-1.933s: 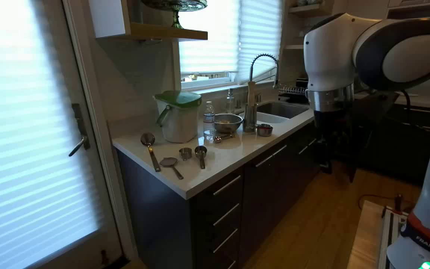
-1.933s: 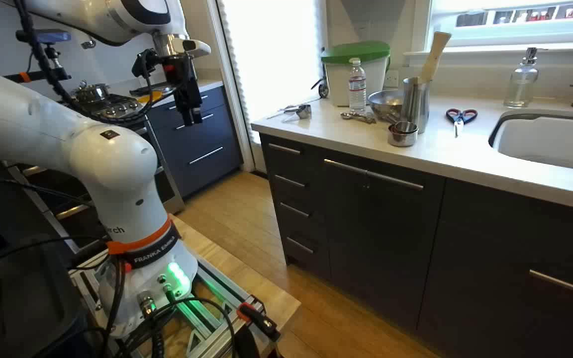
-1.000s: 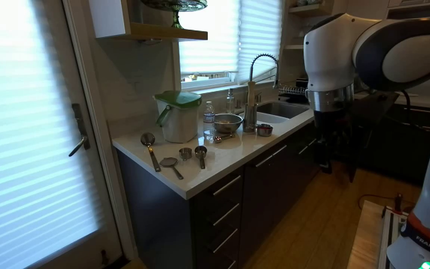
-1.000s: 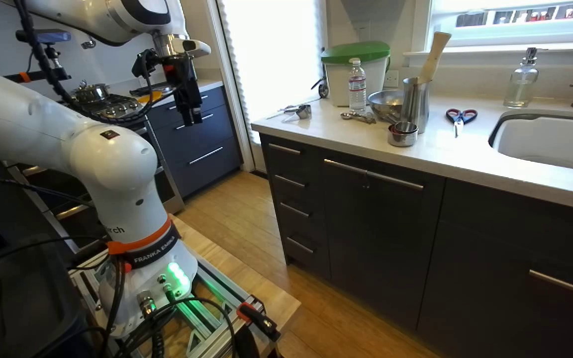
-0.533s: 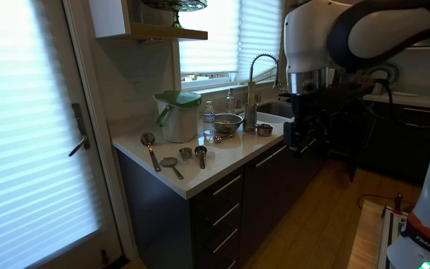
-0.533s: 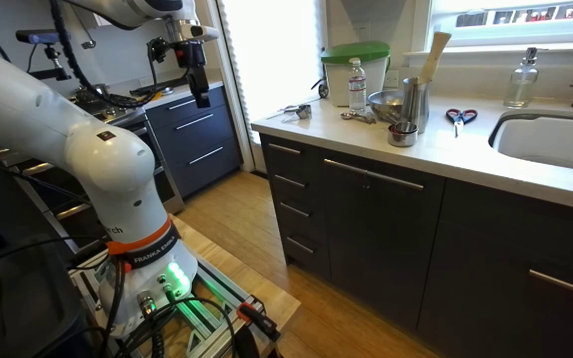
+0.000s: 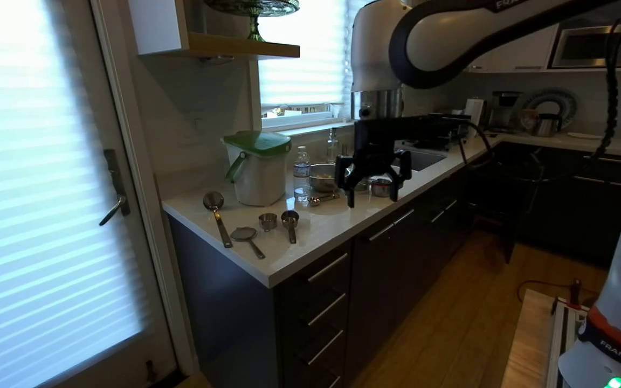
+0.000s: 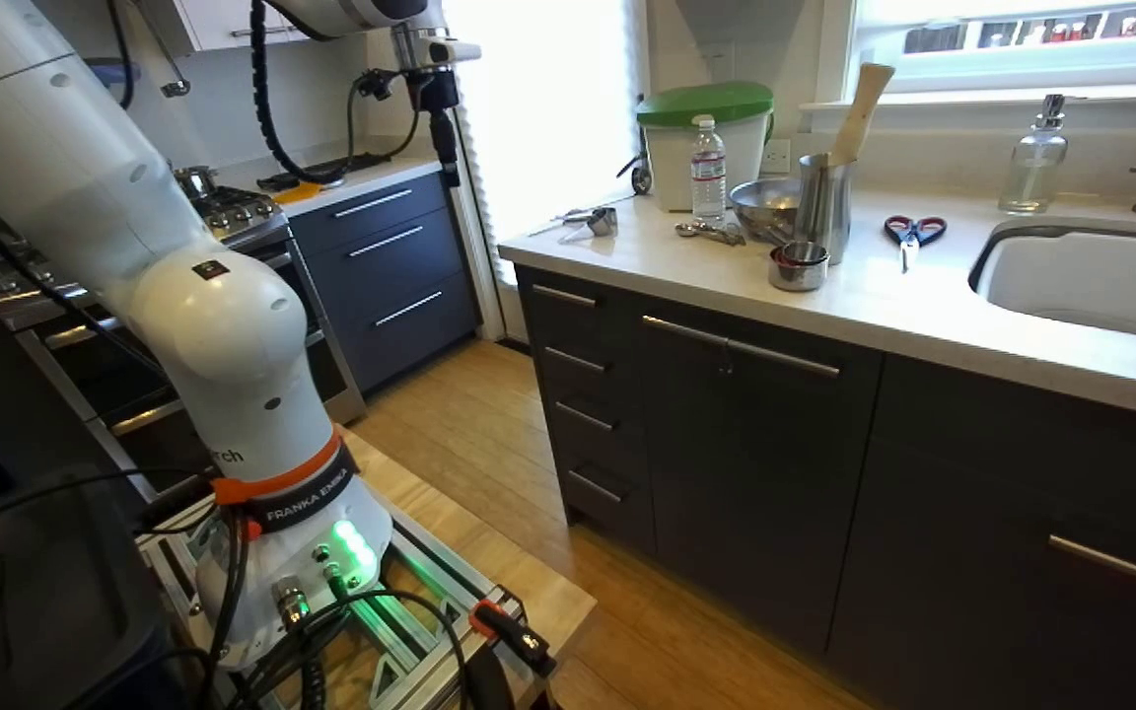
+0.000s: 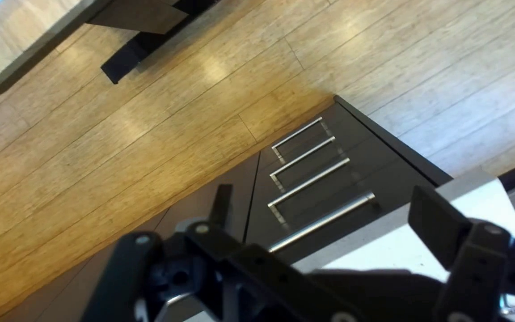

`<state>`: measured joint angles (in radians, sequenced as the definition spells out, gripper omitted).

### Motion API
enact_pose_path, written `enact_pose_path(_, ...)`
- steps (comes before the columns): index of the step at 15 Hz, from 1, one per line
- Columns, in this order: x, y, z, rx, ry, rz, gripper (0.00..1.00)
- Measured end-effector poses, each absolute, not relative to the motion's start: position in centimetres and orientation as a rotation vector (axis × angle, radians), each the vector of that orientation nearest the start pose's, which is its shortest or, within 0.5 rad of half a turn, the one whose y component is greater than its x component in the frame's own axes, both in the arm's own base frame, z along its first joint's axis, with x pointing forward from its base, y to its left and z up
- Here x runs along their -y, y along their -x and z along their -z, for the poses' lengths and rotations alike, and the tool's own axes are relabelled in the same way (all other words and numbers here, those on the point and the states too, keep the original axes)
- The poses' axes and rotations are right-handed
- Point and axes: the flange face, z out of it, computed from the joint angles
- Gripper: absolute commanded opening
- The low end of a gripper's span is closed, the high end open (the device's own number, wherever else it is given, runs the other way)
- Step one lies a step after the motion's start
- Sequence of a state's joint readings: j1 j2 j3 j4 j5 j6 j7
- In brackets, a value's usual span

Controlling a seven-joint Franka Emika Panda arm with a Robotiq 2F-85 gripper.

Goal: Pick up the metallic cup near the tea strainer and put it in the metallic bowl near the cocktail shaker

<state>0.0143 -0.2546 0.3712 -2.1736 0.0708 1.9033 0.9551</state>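
Observation:
The small metallic cup (image 7: 268, 221) stands on the counter near the round tea strainer (image 7: 244, 234). The wide metallic bowl (image 7: 321, 177) stands further back by the water bottle and shows in both exterior views (image 8: 757, 209). The tall steel cocktail shaker (image 8: 823, 212) with a wooden tool in it stands beside the bowl. My gripper (image 7: 372, 202) is open and empty, fingers down, above the counter's front edge in the picture, apart from the cup. It hides most of the shaker there. In the wrist view my open fingers (image 9: 322, 205) frame drawers and the counter edge.
A measuring cup with a handle (image 7: 290, 218) lies right beside the cup. A ladle (image 7: 214, 202), a green-lidded bin (image 7: 261, 178), a water bottle (image 8: 708, 173), measuring spoons (image 8: 711, 233), nested cups (image 8: 799, 266) and scissors (image 8: 913, 233) are on the counter.
My arm has swung and lifted, bringing the gripper toward the counter, and the gripper has turned so both spread fingers show. The things on the counter have not moved.

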Motion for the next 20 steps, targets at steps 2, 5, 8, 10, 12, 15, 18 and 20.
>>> enact_pose_path(2,-20.3,-46.2,-48.9,-0.981,3.007,0.019,1.00)
enact_pose_path(5,-21.4,-49.7,-48.9,-0.987,3.003,0.088,1.00)
enact_pose_path(8,-22.0,-53.2,-48.2,-0.943,3.038,0.153,1.00)
enact_pose_path(10,-22.4,-55.6,-47.3,-0.914,3.074,0.194,1.00)
enact_pose_path(12,-22.7,-58.0,-46.3,-0.892,3.102,0.232,1.00)
enact_pose_path(15,-23.5,-61.3,-44.9,-0.881,3.114,0.266,1.00)
enact_pose_path(18,-24.4,-64.0,-43.0,-0.878,3.120,0.278,1.00)
enact_pose_path(20,-24.7,-64.8,-42.2,-0.876,3.122,0.277,1.00)
